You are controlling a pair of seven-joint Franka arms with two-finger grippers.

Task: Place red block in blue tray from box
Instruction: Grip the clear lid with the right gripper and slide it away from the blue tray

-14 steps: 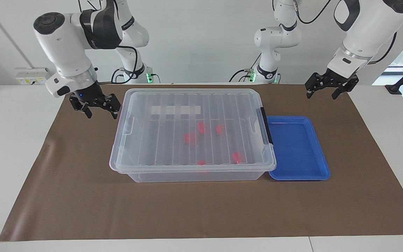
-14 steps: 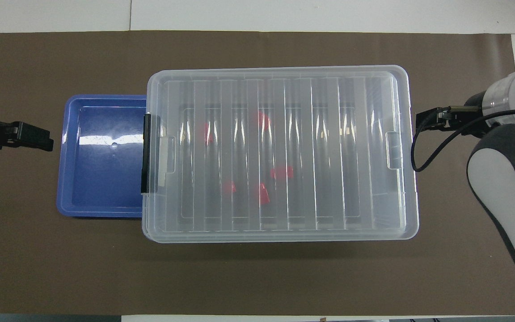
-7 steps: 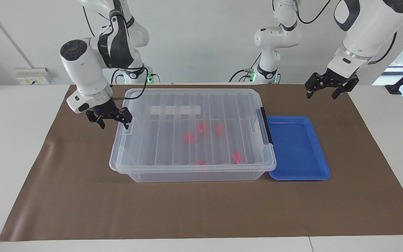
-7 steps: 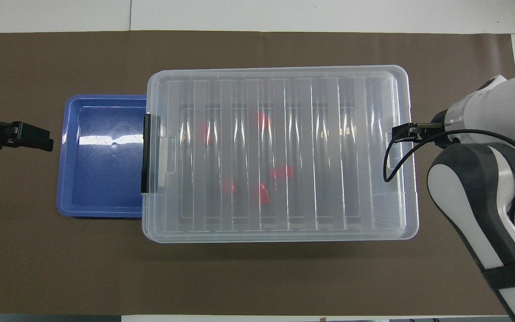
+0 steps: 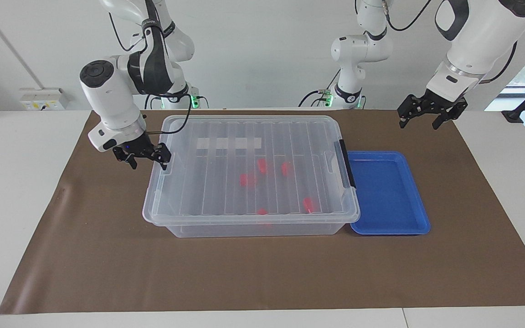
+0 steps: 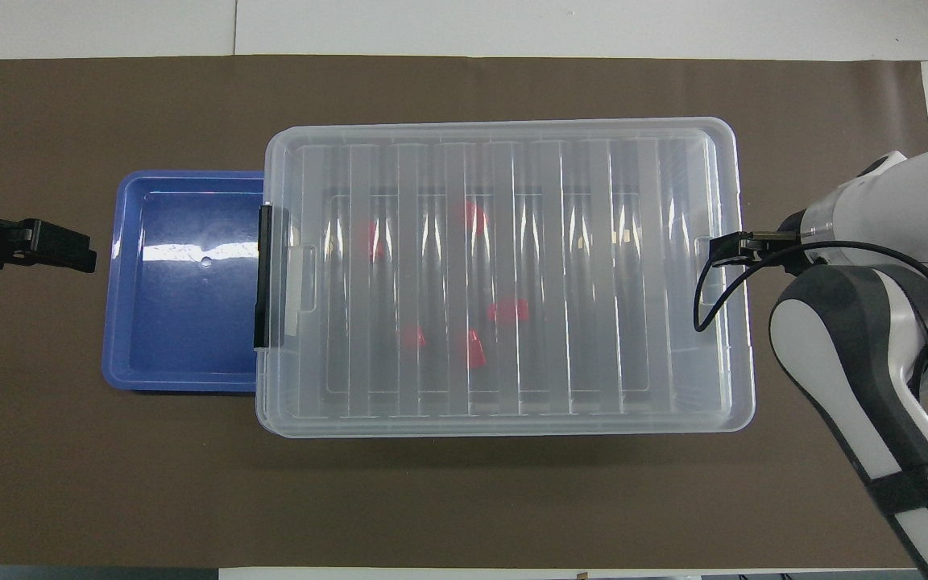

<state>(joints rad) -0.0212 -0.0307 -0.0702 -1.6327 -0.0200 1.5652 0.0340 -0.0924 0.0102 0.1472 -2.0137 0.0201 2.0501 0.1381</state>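
- the brown mat (image 5: 107, 255) covers most of the table (image 5: 16, 182), with wide bare stretches along its edge farthest from the robots and at both ends.
- the box (image 5: 249, 223) sits in the middle of the mat, its ribbed clear lid (image 5: 217, 182) closed on top; a black latch (image 5: 347, 164) shows on the short edge toward the left arm's end.
- the blue tray (image 5: 388, 228) lies right against that same short edge of the box, with its nearest rim tucked under the lid's overhang in the overhead view; nothing lies in it.
- five red blocks lie inside the box, seen through the lid: the red block (image 5: 308, 204) closest to the tray rests toward the box side farther from the robots; three others (image 5: 247, 179) cluster around the middle and one (image 5: 261, 212) sits by the wall farthest from the robots.
- the right gripper (image 5: 145, 158) is at the short edge of the box toward the right arm's end, its fingers spread and holding nothing, one fingertip (image 5: 165, 164) right at the lid's rim; i cannot tell whether it touches.
- the left gripper (image 5: 421, 119) waits in the air over bare mat, close beside the tray, jaws spread and holding nothing.
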